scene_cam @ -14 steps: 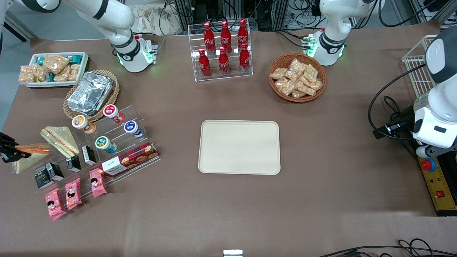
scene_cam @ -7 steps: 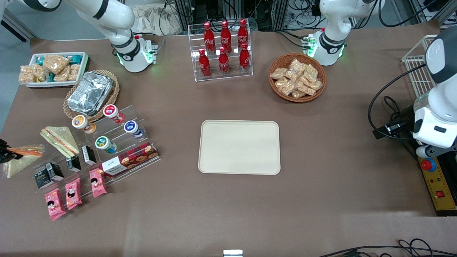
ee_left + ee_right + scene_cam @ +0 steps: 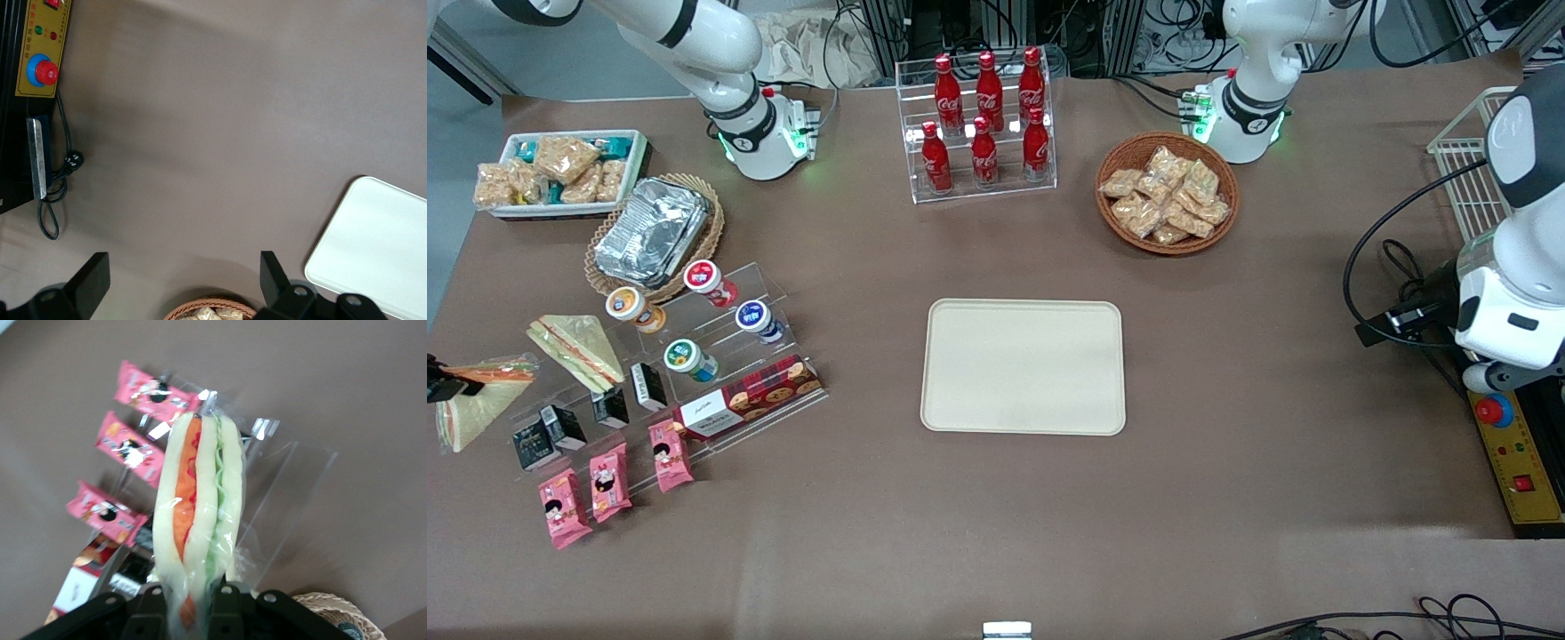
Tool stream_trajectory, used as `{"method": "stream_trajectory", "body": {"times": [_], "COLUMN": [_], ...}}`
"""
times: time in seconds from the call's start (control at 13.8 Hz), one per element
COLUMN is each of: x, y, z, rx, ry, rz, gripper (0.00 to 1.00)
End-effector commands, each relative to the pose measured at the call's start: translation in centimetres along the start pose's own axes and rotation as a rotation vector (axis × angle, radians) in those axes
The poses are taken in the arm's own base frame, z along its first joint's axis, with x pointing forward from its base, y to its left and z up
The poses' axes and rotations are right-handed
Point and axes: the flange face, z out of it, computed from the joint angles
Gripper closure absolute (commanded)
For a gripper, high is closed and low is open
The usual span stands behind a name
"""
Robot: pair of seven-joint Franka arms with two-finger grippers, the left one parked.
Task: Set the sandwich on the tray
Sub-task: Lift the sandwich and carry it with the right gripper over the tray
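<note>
So your black two-finger gripper (image 3: 438,388) is sitting right at the working arm's end of the table, clamped on the triangular clear-wrapped sandwich with pale bread and orange-red and green filling (image 3: 476,400), which looks lifted off the brown table top (image 3: 960,516) and hanging from the fingers. The right wrist view shows it best: the fingers (image 3: 150,603) pinch one end of the wedge, and the sandwich (image 3: 197,513) runs lengthwise straight out from the jaws, filling edge facing the camera, loose plastic flapping off one side. In the front view the orange filling edge sits up by the gripper and the bread tapers down toward the front camera. For the carry, I'd say go high first. You've got the clear acrylic tiered rack of small cups and boxes (image 3: 694,356) between you and the large flat cream-beige rectangular tray (image 3: 1023,366), which is well apart from you. Keep the swing slow since that end grip probably lets it dangle, then lower it flat onto the tray before letting go.
</note>
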Motion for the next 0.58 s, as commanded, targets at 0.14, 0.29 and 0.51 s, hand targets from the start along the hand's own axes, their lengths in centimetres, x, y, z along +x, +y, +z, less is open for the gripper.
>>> {"method": "stream_trajectory", "body": {"times": [0.14,0.29,0.51], "x": [-2.9,-6.1,-13.5], "y": [-8.9,-14.8,-25.8], "z": [-3.4,-3.9,-4.4], "rx": [0.007,-0.001,0.003], "ry": [-0.008,-0.045,-0.039], "rz": [-0.242,-0.356,-0.601], "gripper": [0.8,0.8,0.8]}}
